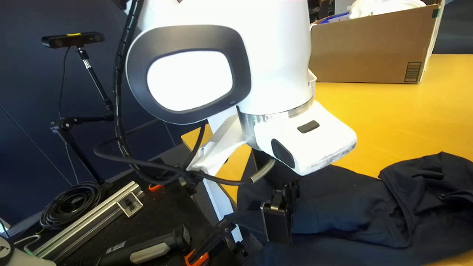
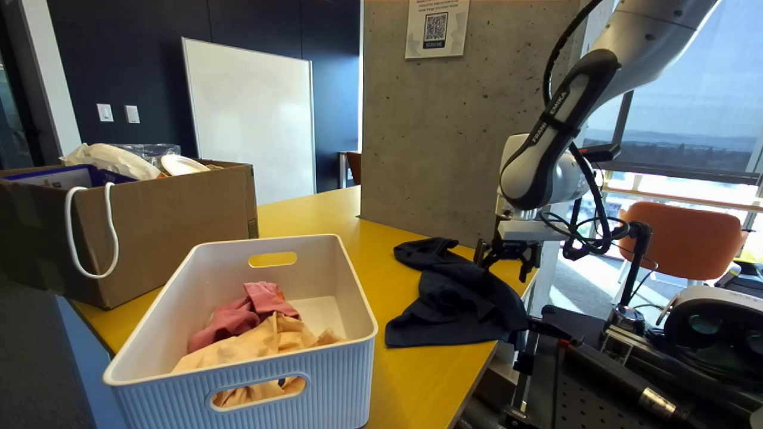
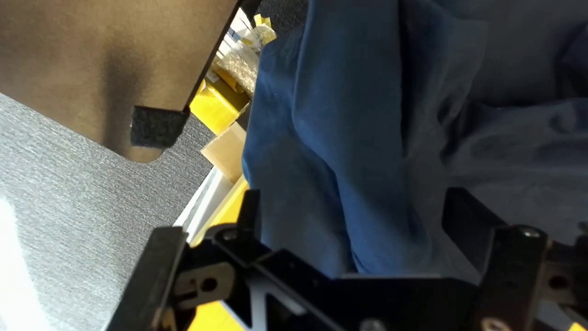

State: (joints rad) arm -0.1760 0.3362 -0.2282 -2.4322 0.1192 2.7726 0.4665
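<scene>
A dark navy cloth lies crumpled on the yellow table, seen in both exterior views [image 1: 343, 207] [image 2: 459, 298]; one end hangs over the table's edge. My gripper [image 2: 504, 262] points down just over the end of the cloth near that edge. In the wrist view the gripper [image 3: 353, 207] stands open, its black fingers wide apart. Folds of the cloth [image 3: 349, 119] lie below and between them, and nothing is gripped. Whether a fingertip touches the fabric I cannot tell. An exterior view shows the gripper [image 1: 279, 218] partly hidden below the white wrist.
A white-and-blue basket [image 2: 351, 280] holds a pink cloth [image 2: 229, 325] and a peach cloth [image 2: 250, 348]. Behind it stands a full cardboard box [image 2: 179, 232]. A concrete pillar [image 2: 441, 149] rises by the table [image 2: 405, 381]. A black cart [image 1: 162, 210] with tools and cables adjoins the table.
</scene>
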